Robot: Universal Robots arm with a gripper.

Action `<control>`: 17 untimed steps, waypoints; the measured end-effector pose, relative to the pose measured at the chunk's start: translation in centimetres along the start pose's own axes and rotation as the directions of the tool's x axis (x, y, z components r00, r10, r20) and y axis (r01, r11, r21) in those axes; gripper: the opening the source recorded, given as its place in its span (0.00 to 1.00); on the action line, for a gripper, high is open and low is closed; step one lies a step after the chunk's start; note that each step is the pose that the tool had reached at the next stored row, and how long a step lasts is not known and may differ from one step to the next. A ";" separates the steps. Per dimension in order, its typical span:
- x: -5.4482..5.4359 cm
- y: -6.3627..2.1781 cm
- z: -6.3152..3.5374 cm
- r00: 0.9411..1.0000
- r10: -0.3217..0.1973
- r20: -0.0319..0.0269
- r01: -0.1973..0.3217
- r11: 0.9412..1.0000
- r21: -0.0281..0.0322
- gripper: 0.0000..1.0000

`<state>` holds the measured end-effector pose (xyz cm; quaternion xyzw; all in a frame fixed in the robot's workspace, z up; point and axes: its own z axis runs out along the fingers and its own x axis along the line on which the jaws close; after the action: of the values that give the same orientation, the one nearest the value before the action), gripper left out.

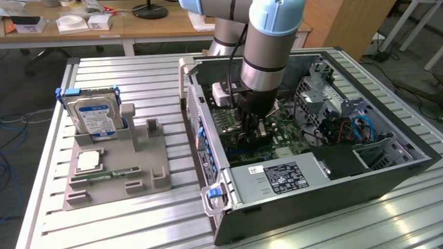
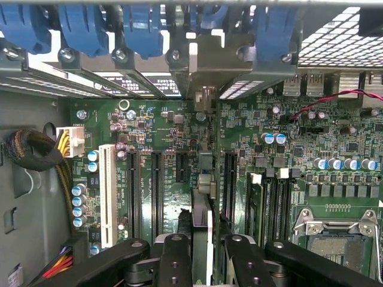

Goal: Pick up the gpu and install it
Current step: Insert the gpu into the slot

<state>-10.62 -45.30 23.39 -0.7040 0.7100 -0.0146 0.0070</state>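
Note:
My gripper (image 1: 253, 134) is down inside the open computer case (image 1: 387, 168), low over the green motherboard (image 1: 294, 136). In the wrist view the gpu (image 2: 203, 179) appears edge-on as a thin dark card with a metallic bracket end toward the case's rear slot openings. It stands upright over the motherboard (image 2: 335, 125), among the black expansion slots (image 2: 157, 191). The gripper (image 2: 206, 242) is shut on the gpu, one black finger on each face of the card. Whether the card's lower edge sits in a slot is hidden.
Blue slot latches (image 2: 84, 27) line the case's rear edge. An empty CPU socket (image 2: 335, 239) and a white slot (image 2: 108, 191) flank the card. At the exterior view's left, a grey holder (image 1: 142, 171) carries the hard drive (image 1: 97, 114) and a green memory stick (image 1: 104, 175).

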 end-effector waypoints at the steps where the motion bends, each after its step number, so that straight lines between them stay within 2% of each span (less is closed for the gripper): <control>1: 0.0 0.00 0.00 1.000 0.000 0.000 0.000 1.000 0.000 0.26; 17: 0.0 -0.01 -0.22 1.000 0.000 0.001 0.000 1.000 0.000 0.26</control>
<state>-10.61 -45.28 23.61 -0.7040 0.7100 -0.0144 0.0075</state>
